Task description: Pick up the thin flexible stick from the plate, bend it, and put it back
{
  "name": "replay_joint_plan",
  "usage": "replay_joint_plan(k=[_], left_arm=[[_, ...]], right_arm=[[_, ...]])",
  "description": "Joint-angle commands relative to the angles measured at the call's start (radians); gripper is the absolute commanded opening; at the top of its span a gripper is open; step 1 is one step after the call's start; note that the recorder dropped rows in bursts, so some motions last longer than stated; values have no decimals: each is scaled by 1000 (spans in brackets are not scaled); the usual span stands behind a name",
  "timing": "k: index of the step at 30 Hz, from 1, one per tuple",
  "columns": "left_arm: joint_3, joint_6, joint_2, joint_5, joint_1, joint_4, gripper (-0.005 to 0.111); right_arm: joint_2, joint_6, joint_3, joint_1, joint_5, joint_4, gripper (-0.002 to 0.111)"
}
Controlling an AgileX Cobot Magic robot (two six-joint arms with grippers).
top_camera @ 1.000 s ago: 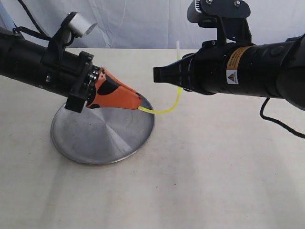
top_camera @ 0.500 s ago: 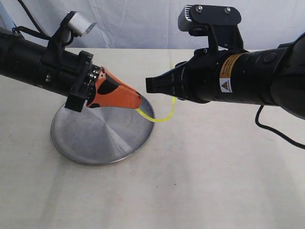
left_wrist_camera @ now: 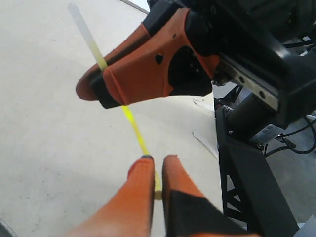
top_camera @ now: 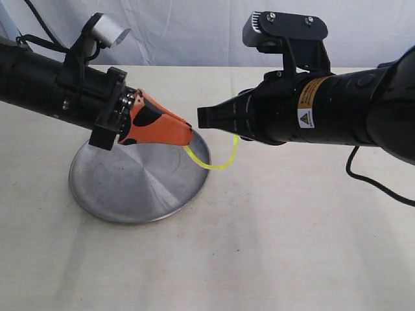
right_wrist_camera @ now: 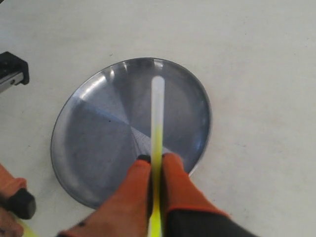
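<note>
Now left end effector (top_camera: 189, 137) and right end effector (top_camera: 201, 118) pinch the curved stick (top_camera: 217, 166) by the plate (top_camera: 130, 188) rim.

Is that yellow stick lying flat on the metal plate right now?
No, the stick curves through the air, pinched between the left gripper and right gripper.

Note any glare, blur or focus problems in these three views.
Exterior view: soft, even light, sharp overall, only a mild sheen on the plate. Left wrist view: the stick is soft, its whitish tip washed out. Right wrist view: bright glints along the plate rim; the stick's tip blurred.
</note>
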Motion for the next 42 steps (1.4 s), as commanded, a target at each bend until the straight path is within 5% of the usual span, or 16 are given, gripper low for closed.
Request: replay_joint_plan(k=[1,16,42], left_arm=[[-12,6,-7,-15,-9,-58,0],[-12,19,-7,-15,-9,-58,0],[-12,30,-7,-30,-9,-89,0]], right_arm=[[4,0,2,14,-32,42,-1],[4,-1,2,14,37,81,-1],[4,-292,2,14,46,279,-1]])
